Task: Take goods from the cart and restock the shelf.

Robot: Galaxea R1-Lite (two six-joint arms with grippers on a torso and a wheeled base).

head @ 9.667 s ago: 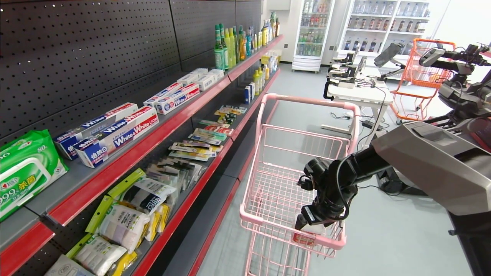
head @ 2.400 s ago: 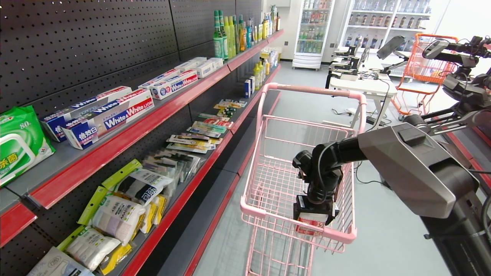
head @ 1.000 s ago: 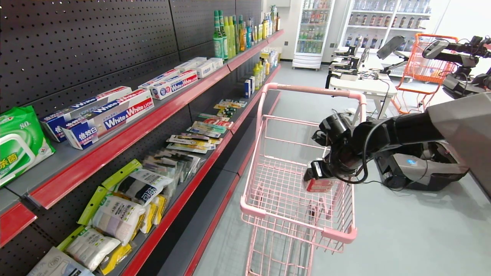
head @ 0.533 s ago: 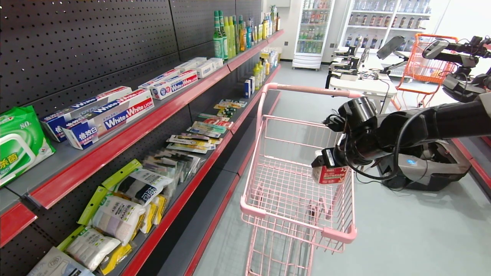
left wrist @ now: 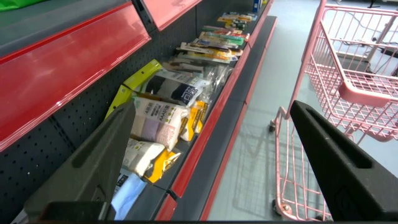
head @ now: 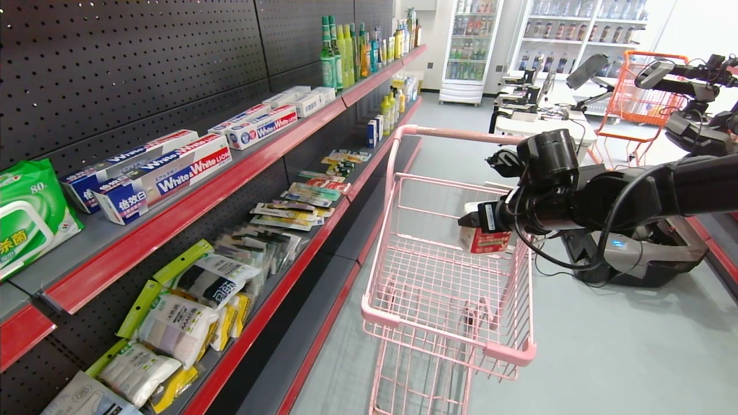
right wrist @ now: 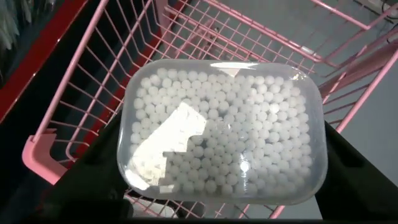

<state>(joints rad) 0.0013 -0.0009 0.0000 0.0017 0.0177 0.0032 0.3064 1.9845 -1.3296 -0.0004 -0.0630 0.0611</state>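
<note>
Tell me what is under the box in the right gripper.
Under the box, held by the right gripper, lies the wire basket of the pink cart. The patch straight beneath is covered.

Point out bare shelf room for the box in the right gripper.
Bottom shelf deck lies bare beside the cart. Top shelf has a grey gap between wipes pack and toothpaste boxes. Middle shelf is crowded with packets.

Pink cart [head: 508,352]; red-edged shelf [head: 190,212]; clear box [right wrist: 224,130], white beads.
</note>
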